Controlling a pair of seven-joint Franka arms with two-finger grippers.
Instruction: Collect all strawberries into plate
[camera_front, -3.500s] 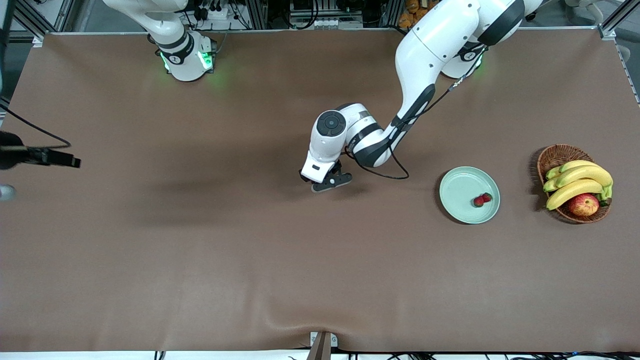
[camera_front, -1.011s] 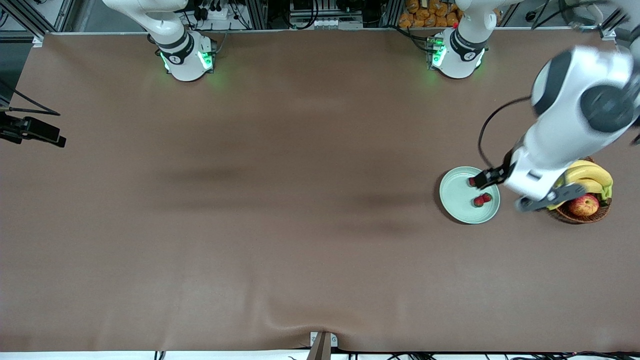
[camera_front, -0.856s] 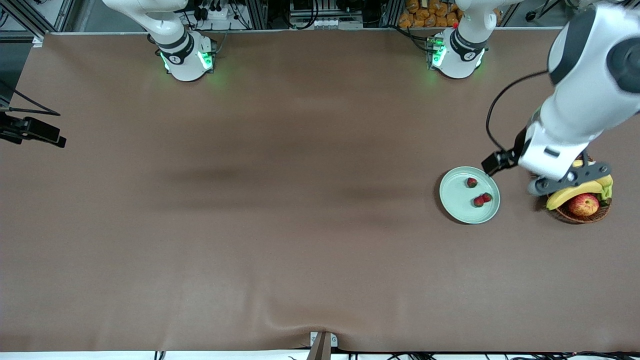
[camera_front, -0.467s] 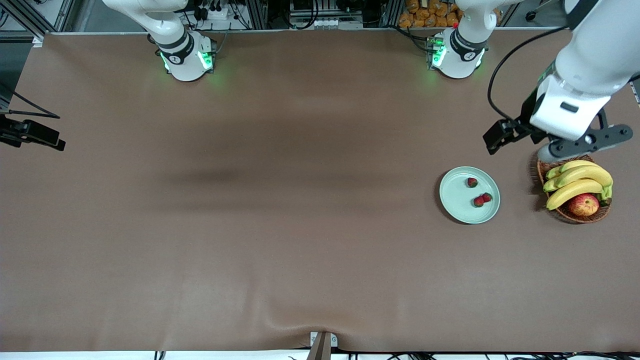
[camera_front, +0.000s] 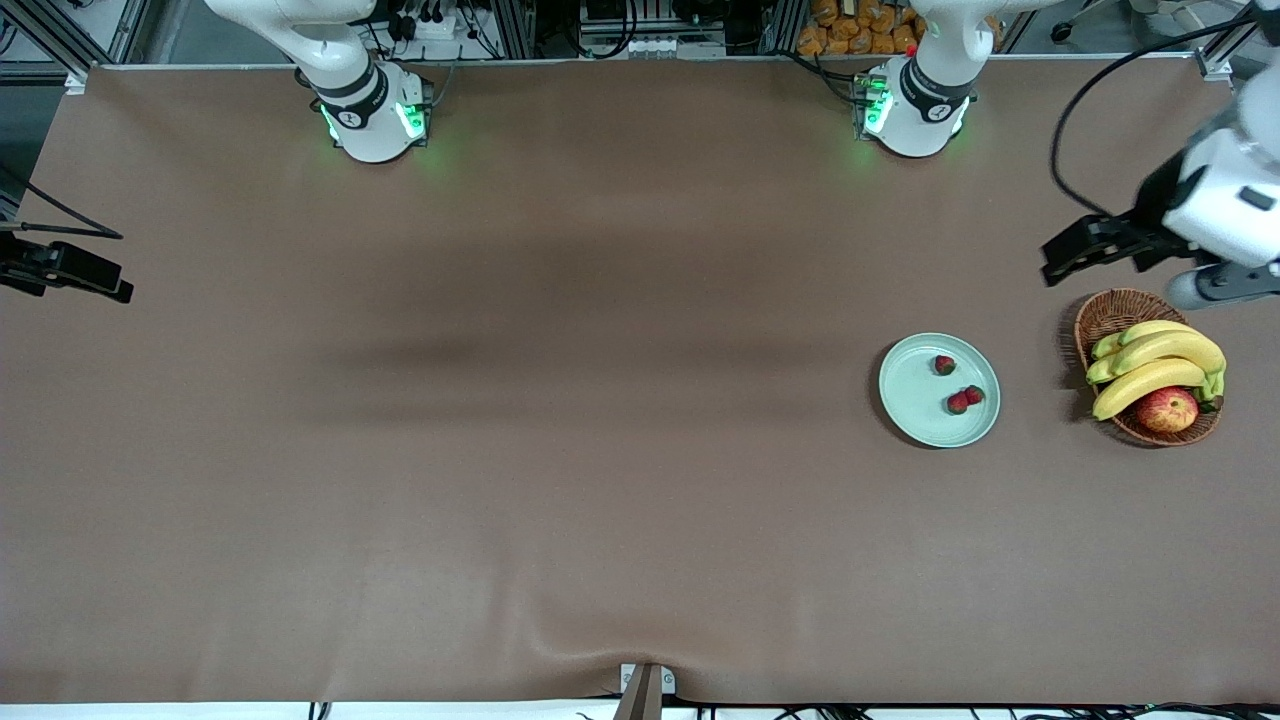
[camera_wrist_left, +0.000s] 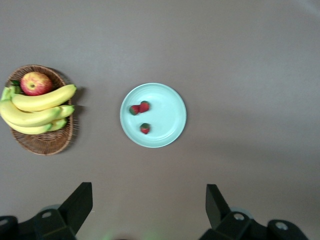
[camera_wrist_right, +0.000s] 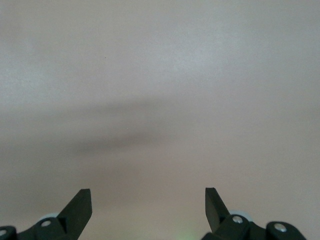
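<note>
Three red, green-capped strawberries (camera_front: 958, 388) lie in the pale mint plate (camera_front: 912, 400). The left hand (camera_wrist_left: 149, 212) hangs spread and empty above, the basket (camera_front: 1110, 315) of bananas (camera_front: 1160, 362) nearby. The right hand (camera_wrist_right: 148, 210) waits, fingers apart.

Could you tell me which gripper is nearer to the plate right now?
Left. The left gripper hangs open in the air near the basket, beside the plate; the right gripper waits open at the table's right-arm end.
</note>
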